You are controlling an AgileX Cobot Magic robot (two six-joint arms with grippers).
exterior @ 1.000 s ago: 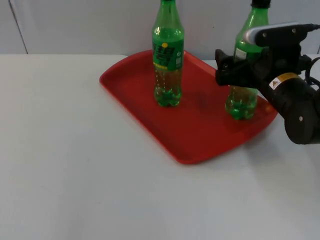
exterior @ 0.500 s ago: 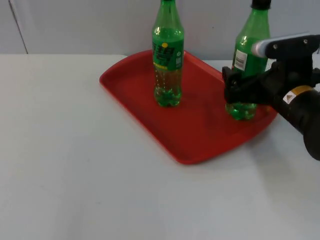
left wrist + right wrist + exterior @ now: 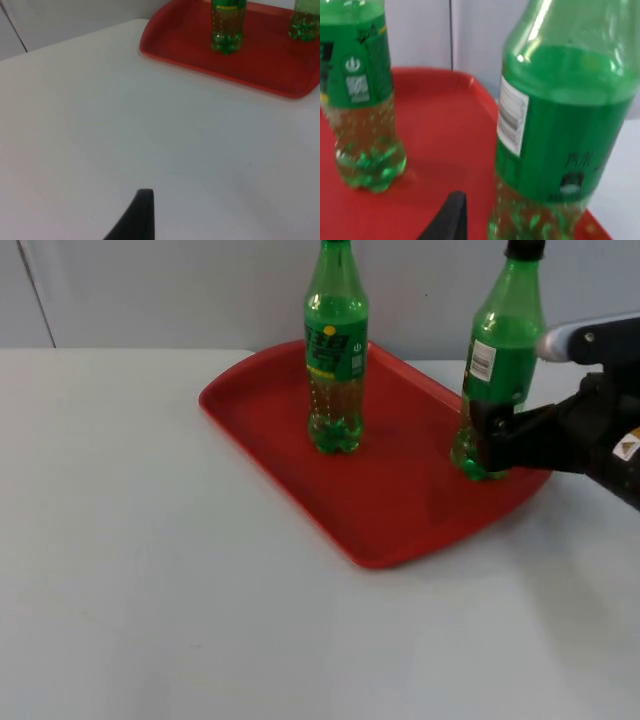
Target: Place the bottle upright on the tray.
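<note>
Bottle standing on the tray as the right gripper backs away

Top view: the bottle point(image 3: 500, 360) now stands upright near the right-hand end of the red tray point(image 3: 290, 440), close to its rim. A second upright bottle point(image 3: 336, 350) stands well apart from it, nearer the tray's middle. Over the last second the right gripper point(image 3: 490, 440) has slid back toward the table's right edge at about the same height: a second ago it crossed the bottle, and now its fingertips sit beside the bottle. Its jaws look apart, one finger beside the bottle and nothing clamped, though the far finger is hidden behind the bottle. I judge the placing done and the release under way; what remains is for the arm to clear without nudging the bottle.

Left wrist view: the left gripper's black fingertip point(image 3: 135, 220) hangs over bare white table point(image 3: 100, 125), with the tray point(image 3: 165, 50) and both bottles far ahead. This arm waits; whether its jaws are apart or together cannot be told.

Right wrist view: the placed bottle point(image 3: 560, 130) is very near, upright, its base on the tray point(image 3: 445, 125). One black fingertip point(image 3: 447, 220) stands just beside it, not pressing on it. The second bottle point(image 3: 362, 100) stands further off.
</note>
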